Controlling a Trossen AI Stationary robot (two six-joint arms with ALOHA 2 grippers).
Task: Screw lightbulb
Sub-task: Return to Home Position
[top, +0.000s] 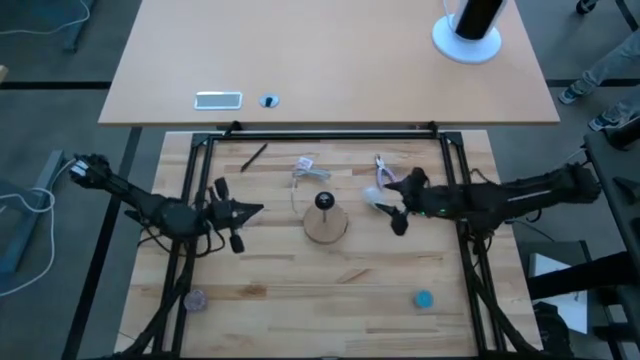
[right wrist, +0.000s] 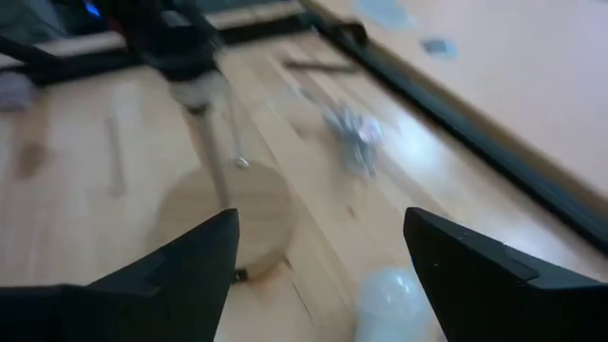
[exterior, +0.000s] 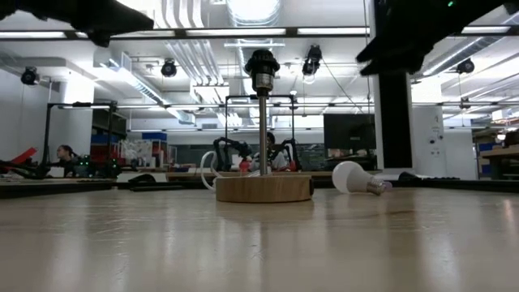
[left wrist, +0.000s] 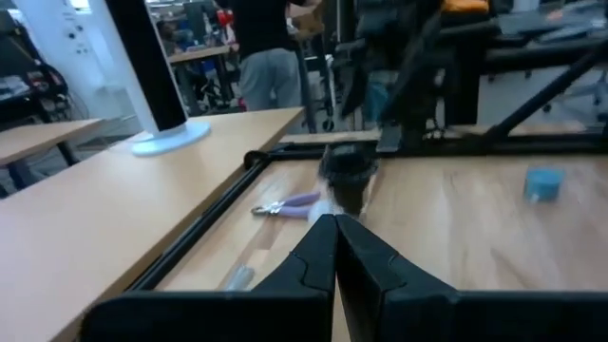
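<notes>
The lightbulb [top: 377,198], white and frosted, lies on its side on the table [exterior: 355,177], right of the round wooden disc [top: 325,224]. The disc carries a black socket [exterior: 262,68] on an upright stem. My right gripper [top: 402,203] hangs open above the table, just right of the bulb. In its wrist view the bulb [right wrist: 394,299] shows low between the two spread fingers, which touch nothing. My left gripper [top: 252,210] is shut and holds nothing. It points level toward the socket [left wrist: 347,169] from the disc's left.
Purple-handled pliers [top: 380,165], a coiled white cord [top: 306,168] and a black pen [top: 253,157] lie toward the far edge. A blue piece [top: 424,298] and a greyish cap [top: 195,298] sit near the front. A black frame [top: 320,135] rims the table.
</notes>
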